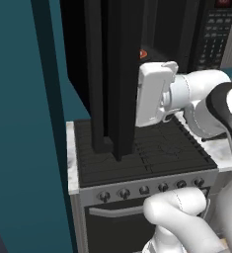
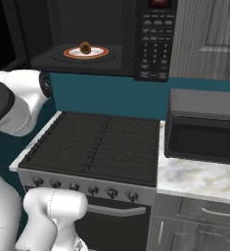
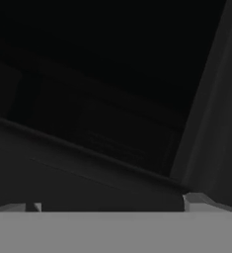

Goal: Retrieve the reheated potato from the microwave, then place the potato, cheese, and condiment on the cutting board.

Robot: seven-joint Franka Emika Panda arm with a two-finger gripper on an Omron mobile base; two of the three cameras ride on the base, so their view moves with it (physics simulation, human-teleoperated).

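Stove (image 2: 94,147) nearest, knob row along its front, burners bare. Marble worktop (image 2: 199,179) right of it, carrying a smaller dark grey box appliance (image 2: 204,127), door closed. Above the stove: microwave (image 2: 155,39), wall-mounted, keypad on its right side, door (image 1: 112,79) swung most of the way open and seen edge-on in the left base view as a tall black slab over the stove's left half. Inside the cavity: potato (image 2: 85,48), small brown lump, sitting centred on an orange-rimmed white plate (image 2: 99,53). White wrist and hand hard up against the right face of the open door, at about cavity height. End effector (image 3: 112,207) pointing at dark door and cavity surfaces in the hand view; only slivers of the finger tips (image 3: 191,201) visible at the bottom edge, well apart, so jaws wide open, nothing between them, nothing held. Progress, as a judgement: door mostly open, hand still pushing it wider, so access step under way; everything else pending. Potato not yet grasped, still on its plate in the microwave. Cheese, condiment and cutting board not locatable from these views, so presumably off to one side and likely needing a base move later. Next call: finish pushing the door open, clear the hand off the door edge, reach into the cavity, descend on the potato from above or the front. Risk: snagging the door or the cavity lip on the way in; rounded potato prone to rolling on the plate under a loose pinch.
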